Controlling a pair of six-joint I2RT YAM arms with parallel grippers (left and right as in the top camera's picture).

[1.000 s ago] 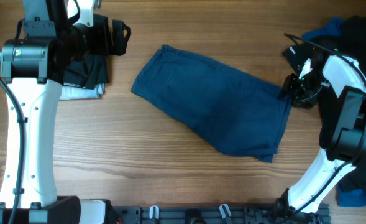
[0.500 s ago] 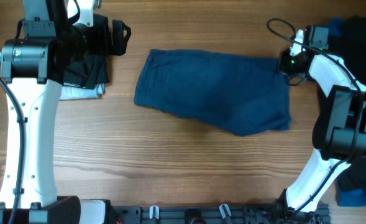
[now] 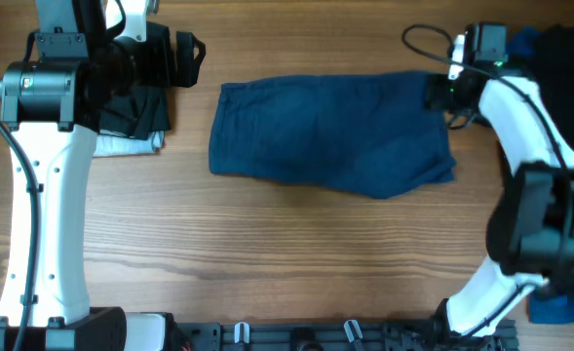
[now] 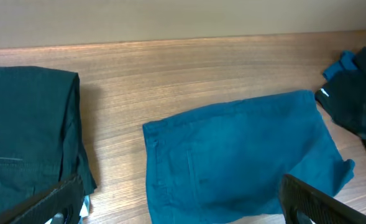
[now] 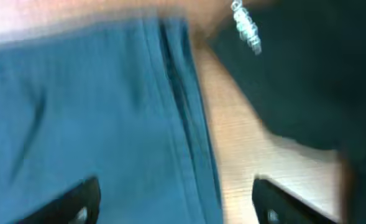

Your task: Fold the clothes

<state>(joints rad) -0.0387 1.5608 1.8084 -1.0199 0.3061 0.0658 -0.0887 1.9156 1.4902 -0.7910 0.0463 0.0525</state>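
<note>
Overhead: navy shorts lie flat across frame centre on the table, long side left-right, with the right gripper over their upper-right corner. Right wrist view is blurred, but its fingers are spread wide with cloth and bare wood between them, so it is released and grasps nothing. Left gripper sits upper left, jaws wide apart and empty, just by a folded dark garment stacked on a light one; black clothes and blue clothes are heaped at the upper-right edge.
</note>
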